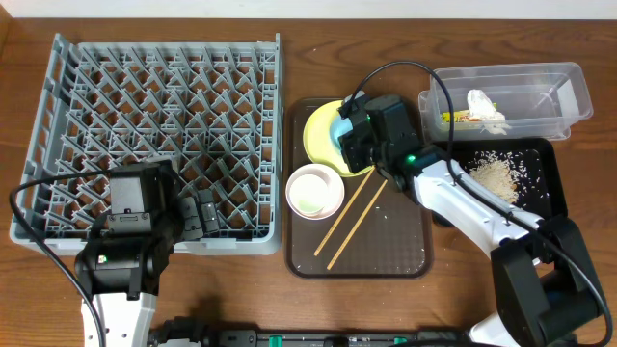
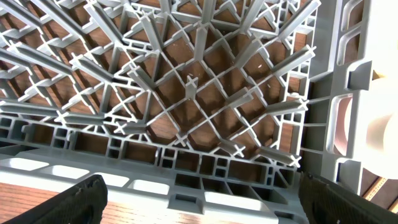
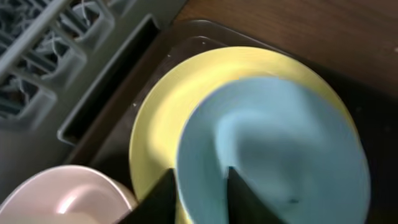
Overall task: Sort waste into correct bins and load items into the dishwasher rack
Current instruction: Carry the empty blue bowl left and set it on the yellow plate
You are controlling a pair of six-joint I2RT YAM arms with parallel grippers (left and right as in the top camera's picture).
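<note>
The light blue bowl (image 1: 339,125) (image 3: 280,143) sits on the yellow plate (image 1: 316,130) (image 3: 168,106) on the brown serving tray. My right gripper (image 1: 349,135) (image 3: 202,199) is partly open at the bowl's near rim, one finger inside and one outside. The white bowl (image 1: 315,191) (image 3: 68,196) and two chopsticks (image 1: 352,217) lie beside it. My left gripper (image 1: 198,214) (image 2: 199,205) is open and empty over the front edge of the grey dishwasher rack (image 1: 154,96) (image 2: 186,87).
The clear tub (image 1: 569,87) at the back right holds the snack wrapper (image 1: 453,118) and tissue (image 1: 485,106). The black tray (image 1: 549,193) holds rice scraps (image 1: 492,175). The brown serving tray (image 1: 395,251) lies between the rack and the bins.
</note>
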